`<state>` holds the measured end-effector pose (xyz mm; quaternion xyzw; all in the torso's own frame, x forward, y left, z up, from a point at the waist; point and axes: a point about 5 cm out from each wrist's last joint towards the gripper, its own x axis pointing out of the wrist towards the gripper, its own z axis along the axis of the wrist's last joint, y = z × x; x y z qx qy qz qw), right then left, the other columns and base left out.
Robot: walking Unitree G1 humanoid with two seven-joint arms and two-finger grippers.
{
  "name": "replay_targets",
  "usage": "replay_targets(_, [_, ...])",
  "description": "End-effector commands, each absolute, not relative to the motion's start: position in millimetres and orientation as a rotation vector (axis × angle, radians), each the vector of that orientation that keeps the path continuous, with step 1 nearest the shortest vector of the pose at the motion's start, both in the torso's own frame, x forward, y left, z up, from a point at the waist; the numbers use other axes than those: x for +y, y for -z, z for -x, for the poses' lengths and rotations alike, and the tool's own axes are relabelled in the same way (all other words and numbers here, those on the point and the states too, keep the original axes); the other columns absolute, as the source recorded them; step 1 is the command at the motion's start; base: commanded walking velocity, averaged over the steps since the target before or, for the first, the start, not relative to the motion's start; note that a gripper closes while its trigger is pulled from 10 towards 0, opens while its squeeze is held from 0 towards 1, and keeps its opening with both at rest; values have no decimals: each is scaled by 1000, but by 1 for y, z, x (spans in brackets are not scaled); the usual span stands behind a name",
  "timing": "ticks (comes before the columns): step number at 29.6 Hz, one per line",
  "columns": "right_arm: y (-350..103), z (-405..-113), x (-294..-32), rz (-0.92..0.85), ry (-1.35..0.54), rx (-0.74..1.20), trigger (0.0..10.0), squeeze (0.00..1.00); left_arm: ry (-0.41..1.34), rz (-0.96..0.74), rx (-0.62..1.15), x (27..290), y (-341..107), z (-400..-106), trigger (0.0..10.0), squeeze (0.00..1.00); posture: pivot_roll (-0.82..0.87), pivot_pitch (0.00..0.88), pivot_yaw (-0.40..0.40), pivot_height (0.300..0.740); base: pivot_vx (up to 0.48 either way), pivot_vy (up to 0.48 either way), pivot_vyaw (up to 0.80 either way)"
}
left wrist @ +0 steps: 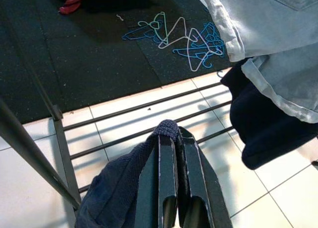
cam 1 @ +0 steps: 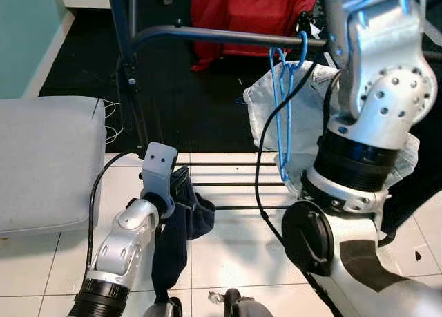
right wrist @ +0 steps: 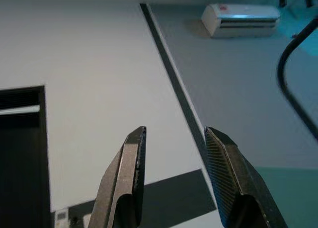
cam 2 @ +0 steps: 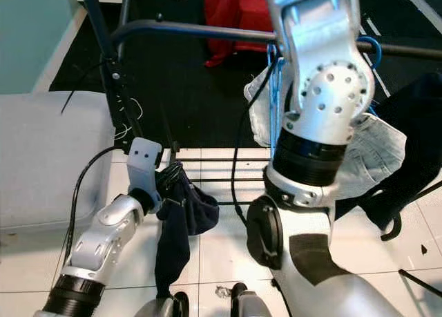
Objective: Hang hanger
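Right gripper [right wrist: 174, 178] spread wide, empty, pointing upward; thin blue plastic hanger [cam 1: 283, 110] hooked on the dark metal rail [cam 1: 207, 35].
Left gripper [left wrist: 175, 153] pinches a navy cloth [cam 1: 181, 224]; I'd check the hook sits fully over.

Left arm low, bent forward; left gripper [left wrist: 175, 153] fingers pinched together, clamping dark cloth [cam 1: 181, 224]. Right arm raised high, forearm vertical; right gripper [right wrist: 175, 148] pointing up, fingers apart, nothing between.
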<state>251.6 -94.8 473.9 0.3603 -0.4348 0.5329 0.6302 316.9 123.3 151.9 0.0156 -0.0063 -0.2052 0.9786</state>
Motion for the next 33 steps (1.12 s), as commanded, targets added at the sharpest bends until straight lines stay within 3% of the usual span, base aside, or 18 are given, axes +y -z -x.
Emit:
replay_targets(1, [-458, -256, -113, -780, -1097, -1007, 10000, 0, 432, -32, -7, 121, -149, -311, 10000, 0, 16, 281, -54, 740, 0, 0, 0])
replay_targets(3, [-422, -271, -129, -646, -916, -918, 10000, 0, 420, -39, 1, 124, -146, -309, 10000, 0, 19, 258, -52, 740, 0, 0, 0])
replay_targets(8, [-400, -278, -136, -553, -824, -840, 10000, 0, 409, -37, 8, 126, -143, -307, 10000, 0, 16, 250, -57, 740, 0, 0, 0])
replay_targets(9, [-374, -286, -141, -454, -728, -742, 10000, 0, 398, -39, 15, 127, -139, -305, 10000, 0, 9, 239, -54, 740, 0, 0, 0])
replay_targets(11, [-374, -286, -141, -454, -728, -742, 10000, 0, 398, -39, 15, 127, -139, -305, 10000, 0, 9, 239, -54, 740, 0, 0, 0])
replay_targets(13, [-340, -300, -134, -319, -565, -561, 10000, 0, 379, -43, 20, 126, -134, -305, 10000, 0, -14, 207, -41, 740, 0, 0, 0])
replay_targets(15, [-326, -305, -135, -266, -489, -509, 10000, 0, 362, -53, 4, 125, -135, -308, 10000, 0, -19, 208, -35, 740, 0, 0, 0])
replay_targets(20, [-316, -308, -137, -224, -435, -475, 10000, 0, 326, -63, -15, 127, -137, -312, 10000, 0, -21, 214, -35, 740, 0, 0, 0])
replay_targets(22, [-298, -309, -143, -91, -365, -428, 10000, 0, 256, -53, -56, 133, -143, -318, 10000, 0, -25, 225, -31, 740, 0, 0, 0])
replay_targets(33, [-284, -299, -123, 91, -427, -408, 10000, 0, 268, -33, -69, 132, -146, -320, 10000, 0, -31, 207, -20, 740, 0, 0, 0])
